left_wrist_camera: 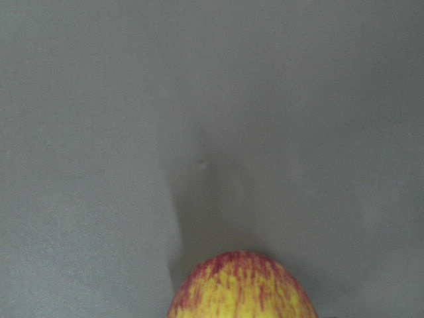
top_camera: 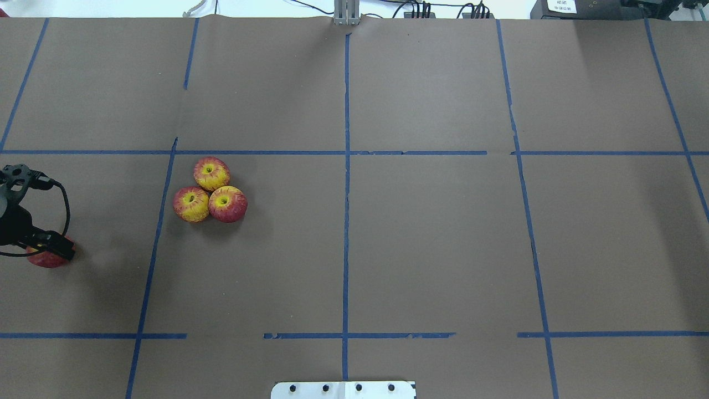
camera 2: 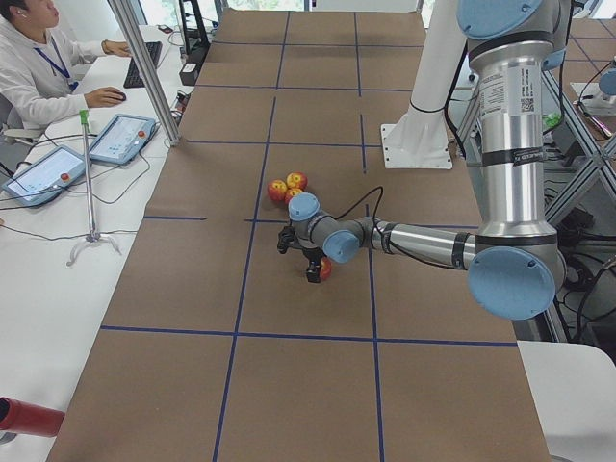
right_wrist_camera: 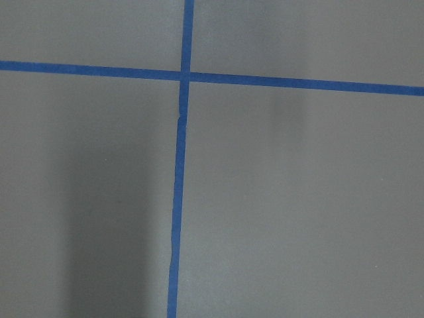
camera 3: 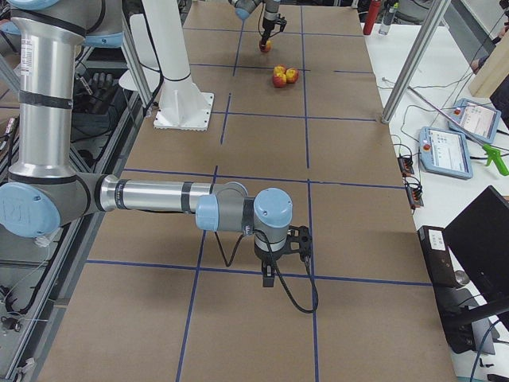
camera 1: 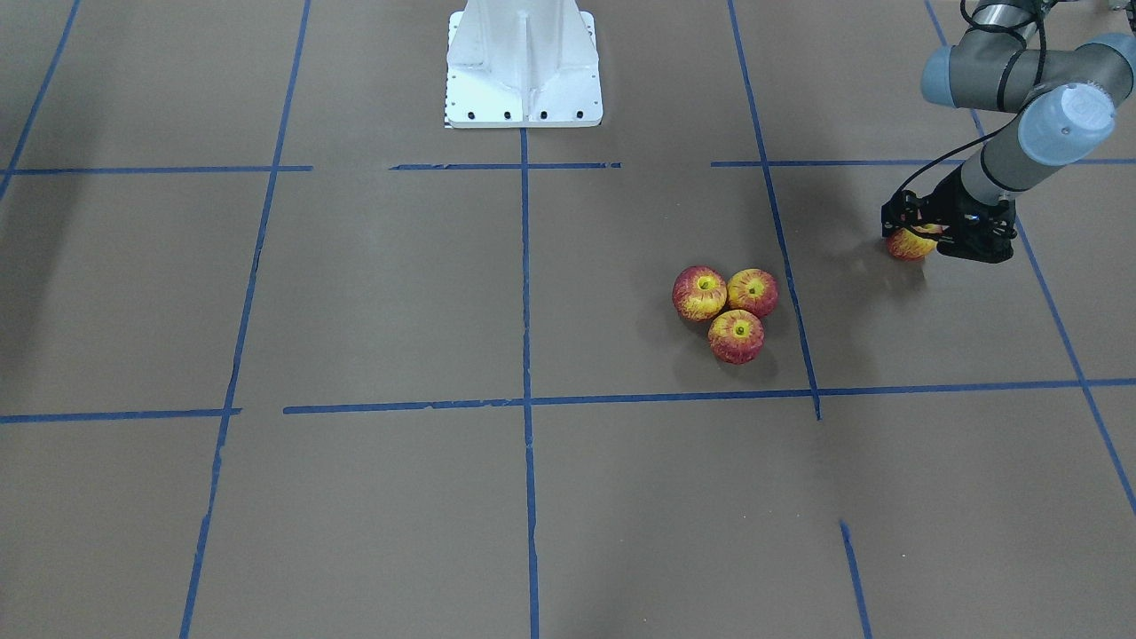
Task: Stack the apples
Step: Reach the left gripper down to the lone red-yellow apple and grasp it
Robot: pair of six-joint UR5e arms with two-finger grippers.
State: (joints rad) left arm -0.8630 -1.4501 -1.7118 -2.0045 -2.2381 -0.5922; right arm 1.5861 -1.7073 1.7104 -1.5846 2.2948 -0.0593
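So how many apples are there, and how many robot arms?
Apples: 4 (three bunched, a lone apple at the left gripper)
Robot arms: 2 (left arm, right arm)
Total: 6

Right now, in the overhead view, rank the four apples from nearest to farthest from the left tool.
1. Lone apple, at the left tool, table's left edge.
2. Cluster's left apple, nearest side of the trio.
3. Cluster's far apple and cluster's right apple: too close to call.
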